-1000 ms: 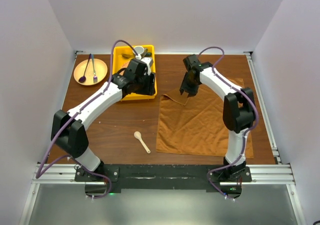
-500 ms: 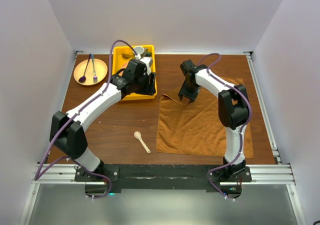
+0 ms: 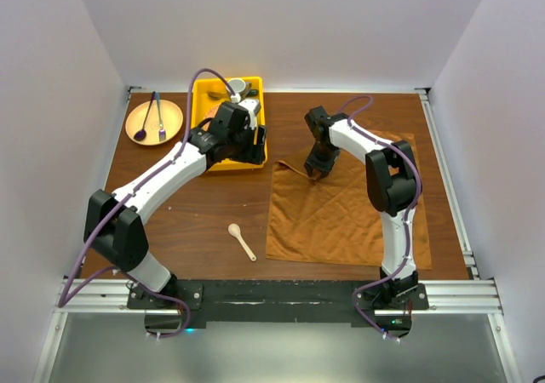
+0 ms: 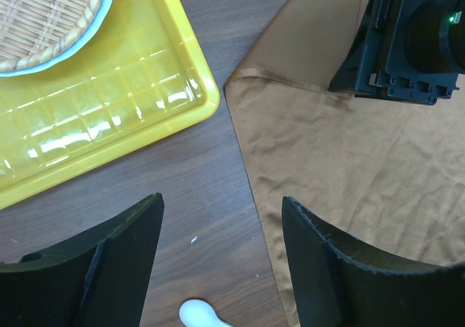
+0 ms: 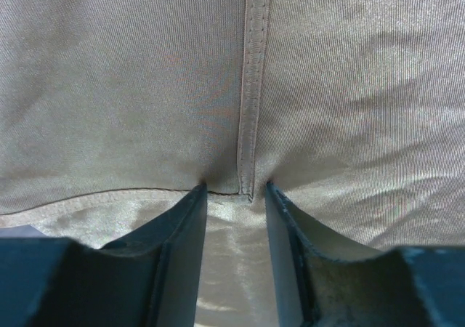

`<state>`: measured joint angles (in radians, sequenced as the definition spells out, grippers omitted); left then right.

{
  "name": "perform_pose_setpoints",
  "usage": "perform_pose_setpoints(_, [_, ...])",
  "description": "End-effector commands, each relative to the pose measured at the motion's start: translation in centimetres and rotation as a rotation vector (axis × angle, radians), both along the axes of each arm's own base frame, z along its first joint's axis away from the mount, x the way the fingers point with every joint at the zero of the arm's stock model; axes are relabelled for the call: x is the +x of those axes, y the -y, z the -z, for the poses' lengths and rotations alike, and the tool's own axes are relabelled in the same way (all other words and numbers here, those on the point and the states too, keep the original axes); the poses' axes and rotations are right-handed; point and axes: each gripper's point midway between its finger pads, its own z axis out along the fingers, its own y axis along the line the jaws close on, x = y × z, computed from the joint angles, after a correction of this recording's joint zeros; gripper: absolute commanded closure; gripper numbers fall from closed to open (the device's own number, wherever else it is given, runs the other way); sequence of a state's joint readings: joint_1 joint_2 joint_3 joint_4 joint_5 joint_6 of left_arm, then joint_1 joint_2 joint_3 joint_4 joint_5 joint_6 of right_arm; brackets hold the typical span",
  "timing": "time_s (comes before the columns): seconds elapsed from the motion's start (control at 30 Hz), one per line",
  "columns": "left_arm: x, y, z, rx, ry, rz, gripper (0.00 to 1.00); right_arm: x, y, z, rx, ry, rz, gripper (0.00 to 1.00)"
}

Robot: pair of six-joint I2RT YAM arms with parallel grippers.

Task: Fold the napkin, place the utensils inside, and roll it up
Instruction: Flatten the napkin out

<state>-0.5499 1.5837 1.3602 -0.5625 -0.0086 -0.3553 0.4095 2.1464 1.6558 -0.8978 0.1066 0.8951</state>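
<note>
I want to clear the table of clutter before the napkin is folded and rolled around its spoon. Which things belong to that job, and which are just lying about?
For the job: the brown napkin, the cream spoon.
Lying about: the yellow tray, the white cup and woven mat in it, the round dish with a purple spoon and dark fork.

A large rust-brown square cloth napkin [image 3: 349,217] lies spread open on the right half of the worktop [image 3: 196,204]. It is mostly flat (lightly wrinkled, stitched hem showing) and puckered near its far-left corner. A small pale cream spoon [image 3: 242,241] lies near the napkin's left edge without touching it, with its round bowl farther back and its handle pointing near-right.
</note>
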Motion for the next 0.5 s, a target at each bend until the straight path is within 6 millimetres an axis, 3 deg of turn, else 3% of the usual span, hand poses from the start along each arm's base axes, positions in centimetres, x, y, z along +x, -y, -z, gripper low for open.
perform_pose_setpoints(0.0, [0.6,-0.5,-2.1,-0.002,0.079,0.003,0.28,0.8,-0.1,0.3,-0.001,0.012,0.039,0.65])
perform_pose_setpoints(0.27, [1.0,-0.4,-1.9,0.009,0.084,0.008,0.28,1.1,0.2,-1.9,-0.019,0.026,0.018,0.75])
perform_pose_setpoints(0.37, [1.1,-0.2,-1.8,0.005,0.08,0.012,0.28,1.3,0.2,-2.6,-0.022,0.044,0.012,0.86])
perform_pose_setpoints(0.47, [1.2,-0.1,-1.7,0.003,0.076,0.015,0.28,1.7,0.4,-3.0,-0.035,0.05,-0.005,0.85])
